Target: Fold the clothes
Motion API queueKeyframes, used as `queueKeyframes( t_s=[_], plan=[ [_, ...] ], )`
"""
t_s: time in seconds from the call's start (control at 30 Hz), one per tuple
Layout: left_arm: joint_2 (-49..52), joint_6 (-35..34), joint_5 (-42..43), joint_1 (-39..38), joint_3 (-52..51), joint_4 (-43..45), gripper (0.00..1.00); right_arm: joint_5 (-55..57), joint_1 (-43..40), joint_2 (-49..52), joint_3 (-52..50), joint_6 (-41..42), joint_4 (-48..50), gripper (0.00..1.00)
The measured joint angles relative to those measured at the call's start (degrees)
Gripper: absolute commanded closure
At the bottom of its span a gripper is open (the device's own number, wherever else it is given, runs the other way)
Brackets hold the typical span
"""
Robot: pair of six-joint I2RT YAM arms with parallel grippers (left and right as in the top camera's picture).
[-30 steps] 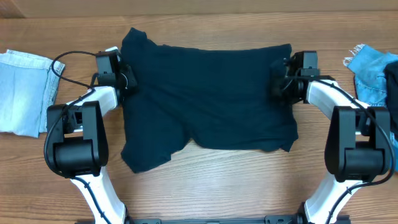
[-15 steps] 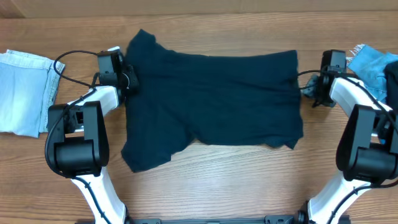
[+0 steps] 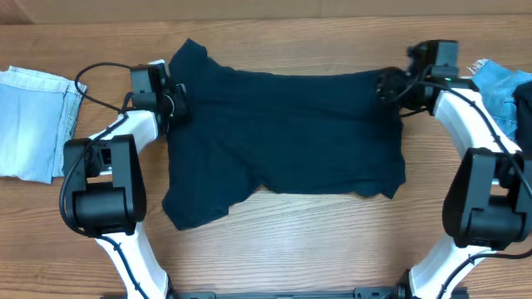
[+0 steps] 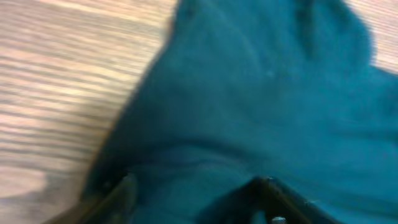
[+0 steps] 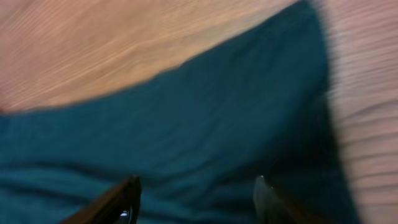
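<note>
Overhead view: the navy garment [image 3: 283,133] lies spread on the counter [image 3: 291,257], long axis left to right, between both arms; the left pincer [image 3: 176,104] sits at its upper left edge, the right pincer [image 3: 386,85] at its upper right corner; both are released, jaws apart over the fabric; half a second earlier the right pincer stood outside the right edge.

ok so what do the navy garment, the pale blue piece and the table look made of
Navy garment: thin matte knit, likely jersey; lies limp with soft wrinkles. Pale blue piece: seemingly faded denim, seamed edge. Table: wood or wood-look laminate, visible grain.
</note>
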Motion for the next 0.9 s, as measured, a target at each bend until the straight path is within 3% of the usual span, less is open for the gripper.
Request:
queueKeyframes(
  t_s=[0.2,0.27,0.37,0.5,0.63,0.73,0.9],
  plan=[
    [-6.23,5.46,2.01,0.00,7.43,-19.50,0.12,-1.97,0.76,-1.84,0.02,-1.51,-7.72,0.31],
    [-12.92,6.32,2.62,0.00,10.67,-26.38,0.16,-2.12,0.70,-3.67,0.17,-1.42,-12.92,0.31],
    [-24.02,7.65,6.23,-0.98,14.14,-39.52,0.32,-2.32,0.70,-5.51,0.33,-1.46,-22.18,0.31],
    [-27.12,7.74,10.49,-7.78,14.16,-57.35,0.37,-2.32,0.70,-5.60,0.39,-1.09,-32.39,0.32],
    [-25.38,7.06,10.34,-16.41,5.99,-60.81,0.41,-2.32,0.70,-5.60,0.42,-0.63,-37.22,0.32],
    [-25.07,4.20,8.96,-20.61,-3.41,-56.52,0.47,-2.32,0.70,-5.60,0.42,-0.74,-39.69,0.35],
    [-24.87,-1.77,3.28,-20.63,-15.28,-43.98,0.75,-2.32,0.72,-5.60,0.42,-2.16,-40.22,0.36]
  ],
)
